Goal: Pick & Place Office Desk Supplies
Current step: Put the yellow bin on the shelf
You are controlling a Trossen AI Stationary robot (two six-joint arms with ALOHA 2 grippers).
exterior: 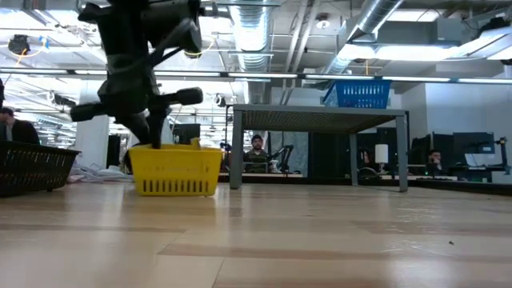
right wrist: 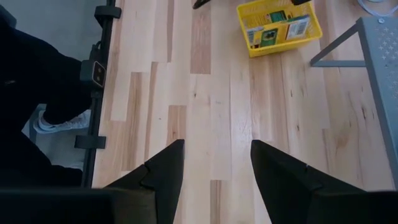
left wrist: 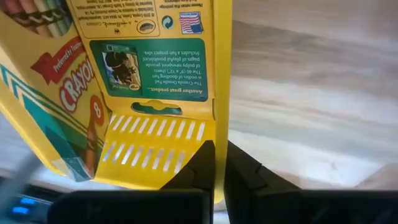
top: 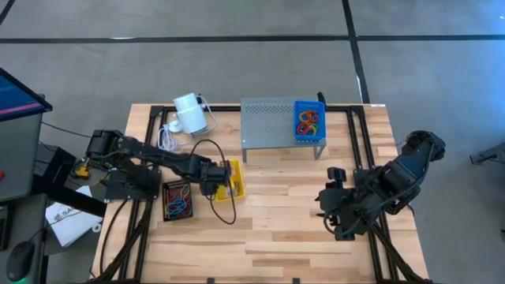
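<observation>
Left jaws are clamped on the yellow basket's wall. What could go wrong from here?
1. The left gripper pinches only the thin rim of the yellow basket; lifted, it may tilt and tip out the crayon boxes.
2. The black basket of cables sits close beside it and could get knocked.

Evenly and brightly lit from long ceiling strip lamps (exterior: 352,78). Only soft, faint shadows on the pale wooden plank table (top: 276,213). Blurred at the near edge in the left wrist view; sharp elsewhere, without glare.
</observation>
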